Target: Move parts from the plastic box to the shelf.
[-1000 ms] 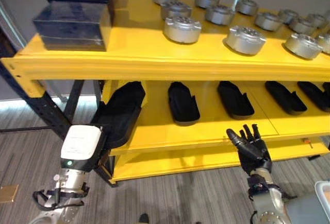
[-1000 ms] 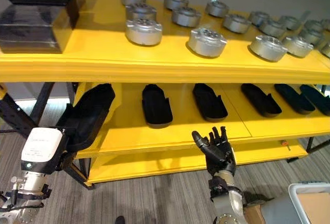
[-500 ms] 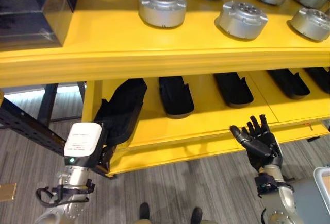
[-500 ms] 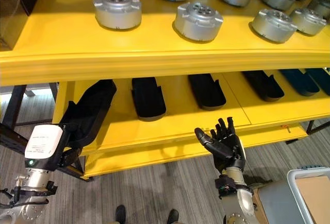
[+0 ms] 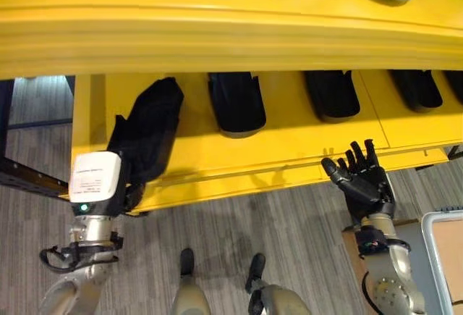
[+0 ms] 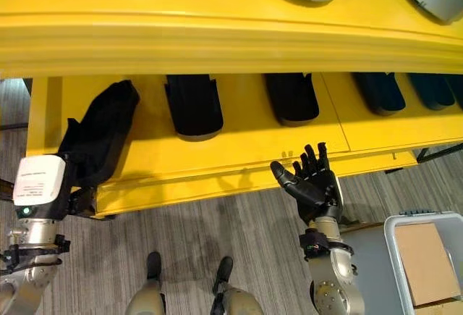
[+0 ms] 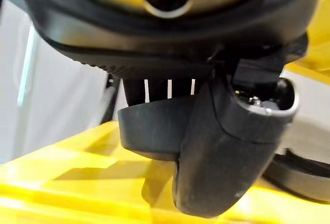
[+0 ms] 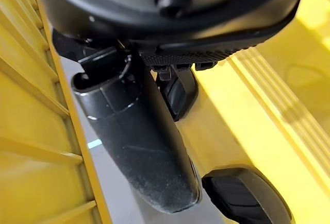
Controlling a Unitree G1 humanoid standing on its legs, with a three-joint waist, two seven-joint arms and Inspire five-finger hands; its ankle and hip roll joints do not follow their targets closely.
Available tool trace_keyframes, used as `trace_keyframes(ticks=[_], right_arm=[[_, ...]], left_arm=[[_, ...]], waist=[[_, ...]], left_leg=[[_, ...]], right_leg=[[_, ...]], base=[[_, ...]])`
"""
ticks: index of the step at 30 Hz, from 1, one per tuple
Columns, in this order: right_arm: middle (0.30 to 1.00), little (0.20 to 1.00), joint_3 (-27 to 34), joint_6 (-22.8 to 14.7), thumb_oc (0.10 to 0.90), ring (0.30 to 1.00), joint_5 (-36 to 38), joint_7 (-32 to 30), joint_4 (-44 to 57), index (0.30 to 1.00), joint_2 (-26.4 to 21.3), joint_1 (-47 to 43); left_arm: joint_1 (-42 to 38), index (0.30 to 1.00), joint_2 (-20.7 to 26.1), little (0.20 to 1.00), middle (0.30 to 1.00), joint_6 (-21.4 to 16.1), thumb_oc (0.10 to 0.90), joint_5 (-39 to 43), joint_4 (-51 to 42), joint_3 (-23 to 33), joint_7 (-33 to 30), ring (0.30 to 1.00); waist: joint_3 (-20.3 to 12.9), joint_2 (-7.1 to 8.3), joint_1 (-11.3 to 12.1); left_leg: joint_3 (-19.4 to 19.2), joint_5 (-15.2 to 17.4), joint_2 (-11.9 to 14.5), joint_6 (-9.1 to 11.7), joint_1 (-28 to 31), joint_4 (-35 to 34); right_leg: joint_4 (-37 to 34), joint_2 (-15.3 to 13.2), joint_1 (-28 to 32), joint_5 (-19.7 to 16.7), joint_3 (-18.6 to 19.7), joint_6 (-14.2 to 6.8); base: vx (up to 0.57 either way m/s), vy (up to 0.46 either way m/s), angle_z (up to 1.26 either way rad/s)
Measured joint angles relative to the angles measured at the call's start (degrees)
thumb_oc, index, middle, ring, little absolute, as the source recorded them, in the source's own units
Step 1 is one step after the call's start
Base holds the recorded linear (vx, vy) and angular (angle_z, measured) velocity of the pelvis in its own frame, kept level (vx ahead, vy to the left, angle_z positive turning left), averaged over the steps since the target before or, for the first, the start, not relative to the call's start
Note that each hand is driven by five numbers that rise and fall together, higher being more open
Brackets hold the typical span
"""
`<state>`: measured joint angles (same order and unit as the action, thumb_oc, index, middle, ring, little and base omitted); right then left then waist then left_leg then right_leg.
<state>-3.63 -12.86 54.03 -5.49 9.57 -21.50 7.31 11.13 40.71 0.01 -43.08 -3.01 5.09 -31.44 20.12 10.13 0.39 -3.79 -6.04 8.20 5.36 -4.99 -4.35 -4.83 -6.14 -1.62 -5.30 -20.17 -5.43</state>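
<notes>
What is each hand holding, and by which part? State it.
The left hand holds a black part by its near end, the far end in the air above the yellow shelf. The right hand is open and holds nothing.

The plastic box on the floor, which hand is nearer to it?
Right. The right hand hangs open just beside the plastic box; the left hand holds a black part far across at the shelf's end.

A black moulded part (image 5: 145, 137) is held tilted above the yellow shelf's (image 5: 217, 166) left end.
</notes>
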Motion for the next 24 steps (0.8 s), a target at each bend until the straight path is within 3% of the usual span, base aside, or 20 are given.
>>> trace_keyframes(ticks=[11, 15, 24], right_arm=[[1.0, 1.0, -2.58, -0.16, 0.9, 1.0, 0.19, 1.45, 0.04, 1.0, 0.0, -3.25], [1.0, 1.0, -3.13, -0.16, 0.9, 1.0, 0.22, 2.17, 0.04, 1.0, 0.0, -3.79], [1.0, 1.0, -5.13, -0.14, 0.9, 1.0, 0.48, 3.26, 0.04, 1.0, -0.34, -4.32]], left_arm=[[-11.51, 0.3, 0.34, 0.3, 0.3, 4.67, 0.4, 0.02, 7.21, 1.59, -3.26, 0.3], [-14.7, 0.3, 2.59, 0.3, 0.3, 5.04, 0.4, -0.04, 9.66, 1.54, -3.83, 0.3], [-19.65, 0.3, 6.22, 0.3, 0.3, 5.94, 0.4, -0.12, 13.25, -1.82, -3.7, 0.3]], waist=[[1.57, 3.62, -0.19], [1.97, 4.61, -0.36], [2.27, 5.59, -0.47]], left_leg=[[-0.69, -0.25, 0.63, 0.38, -1.71, 0.03], [-0.81, -0.33, 0.8, 0.53, -1.92, 0.02], [-1.06, -0.48, 0.86, 0.75, -1.87, 0.02]], right_leg=[[0.29, 0.57, -2.41, -0.28, 0.95, 0.35], [0.33, 0.94, -2.78, -0.33, 0.99, 0.43], [0.25, 1.08, -2.74, -0.65, 1.23, 0.84]], base=[[-0.04, -0.011, -0.04], [-0.01, -0.001, -0.05], [0.0, 0.0, 0.0]])
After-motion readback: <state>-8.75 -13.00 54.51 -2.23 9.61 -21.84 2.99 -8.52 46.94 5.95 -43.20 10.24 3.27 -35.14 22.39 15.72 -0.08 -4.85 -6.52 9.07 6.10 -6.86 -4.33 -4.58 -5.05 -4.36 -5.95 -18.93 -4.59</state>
